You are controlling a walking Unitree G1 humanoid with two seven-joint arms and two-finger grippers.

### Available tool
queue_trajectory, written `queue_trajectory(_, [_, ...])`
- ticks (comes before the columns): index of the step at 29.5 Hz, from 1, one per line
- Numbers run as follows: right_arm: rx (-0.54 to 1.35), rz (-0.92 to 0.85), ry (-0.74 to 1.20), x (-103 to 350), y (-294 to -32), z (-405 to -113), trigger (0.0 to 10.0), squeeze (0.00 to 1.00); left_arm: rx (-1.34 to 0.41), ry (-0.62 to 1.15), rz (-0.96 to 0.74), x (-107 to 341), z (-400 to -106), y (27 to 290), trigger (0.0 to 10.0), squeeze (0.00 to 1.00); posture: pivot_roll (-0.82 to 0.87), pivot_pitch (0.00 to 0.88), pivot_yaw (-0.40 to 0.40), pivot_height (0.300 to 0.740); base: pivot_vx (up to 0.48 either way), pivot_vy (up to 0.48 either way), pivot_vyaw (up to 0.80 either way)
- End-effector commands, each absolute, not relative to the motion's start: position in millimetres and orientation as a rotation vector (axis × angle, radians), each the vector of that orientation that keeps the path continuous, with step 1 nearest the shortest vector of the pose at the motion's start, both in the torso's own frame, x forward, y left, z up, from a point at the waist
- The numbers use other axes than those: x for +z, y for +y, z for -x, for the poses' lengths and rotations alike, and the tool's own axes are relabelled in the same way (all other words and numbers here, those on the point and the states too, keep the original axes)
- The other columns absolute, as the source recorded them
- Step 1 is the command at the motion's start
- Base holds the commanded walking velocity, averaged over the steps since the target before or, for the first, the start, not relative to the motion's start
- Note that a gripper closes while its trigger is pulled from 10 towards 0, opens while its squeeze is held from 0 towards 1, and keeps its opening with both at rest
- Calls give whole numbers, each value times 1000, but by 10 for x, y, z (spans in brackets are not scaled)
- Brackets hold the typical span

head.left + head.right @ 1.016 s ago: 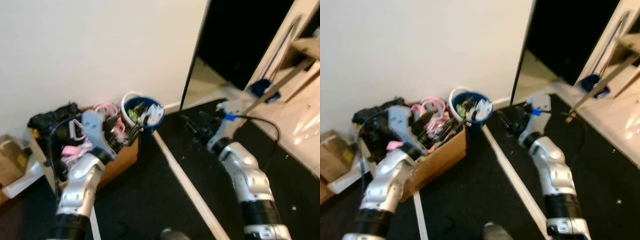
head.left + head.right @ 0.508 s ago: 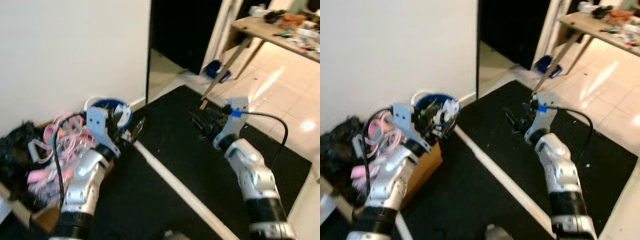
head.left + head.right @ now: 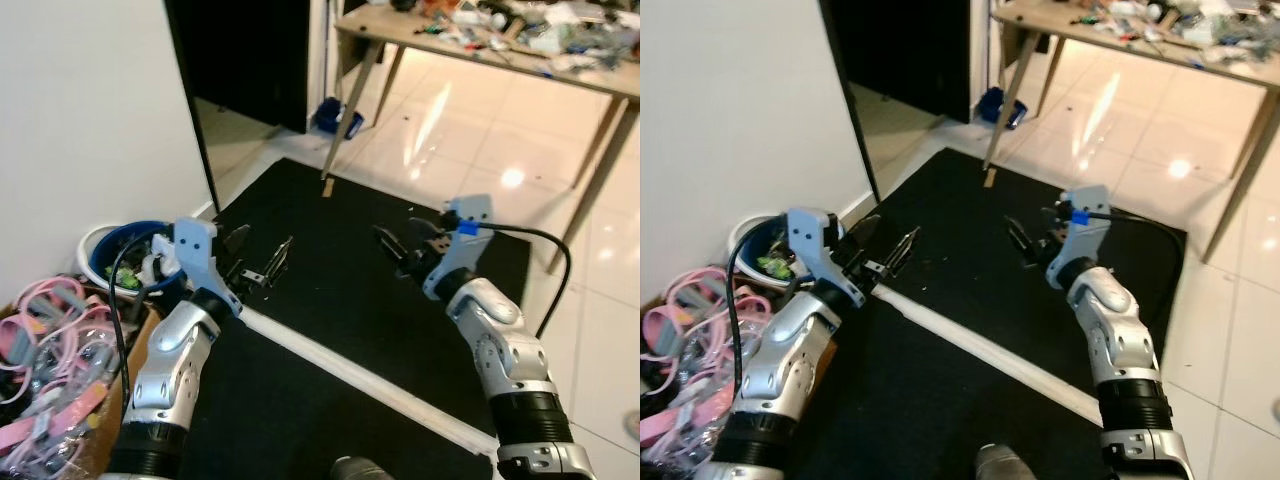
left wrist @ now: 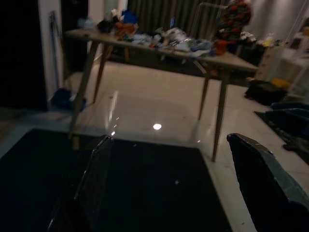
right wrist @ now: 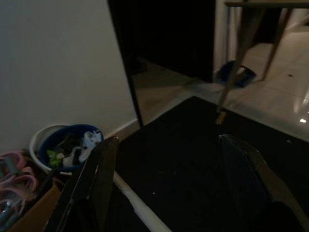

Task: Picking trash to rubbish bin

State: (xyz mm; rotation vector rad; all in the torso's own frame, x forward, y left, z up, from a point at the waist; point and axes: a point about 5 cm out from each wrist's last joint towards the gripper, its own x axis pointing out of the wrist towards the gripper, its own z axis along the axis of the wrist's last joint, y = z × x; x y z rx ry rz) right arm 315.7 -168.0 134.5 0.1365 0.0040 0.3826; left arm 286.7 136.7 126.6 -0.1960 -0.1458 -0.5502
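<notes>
Black floor mat (image 3: 330, 300): spans centre. Wooden-legged cluttered counter (image 3: 480, 40): 1 o'clock. Round blue rubbish bin (image 3: 120, 262), trash-filled: 9 o'clock, by white wall. Left end effector (image 3: 262, 262): fingers spread wide, empty, over mat. Right end effector (image 3: 405, 250): fingers spread, empty, mid-air.

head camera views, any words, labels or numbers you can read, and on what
None can be read.
The items on the cluttered table are too small and blurred to show any print.
The scraps in the blue bin show no legible text.
The blue tag on the right gripper is blank.
</notes>
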Motion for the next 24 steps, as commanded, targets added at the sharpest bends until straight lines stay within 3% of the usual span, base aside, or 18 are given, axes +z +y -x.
queue_trajectory(1, [394, -142, 13, 1315, -1636, -3143, 10000, 0, -545, -129, 193, 1242, -2864, 1392, 10000, 0, -69, 0, 15, 740, 0, 0, -800])
queue_trajectory(24, [392, -140, 16, 1320, -1643, -3159, 10000, 0, -546, -128, 197, 1258, -2881, 1382, 10000, 0, -62, 0, -4, 740, 0, 0, -800])
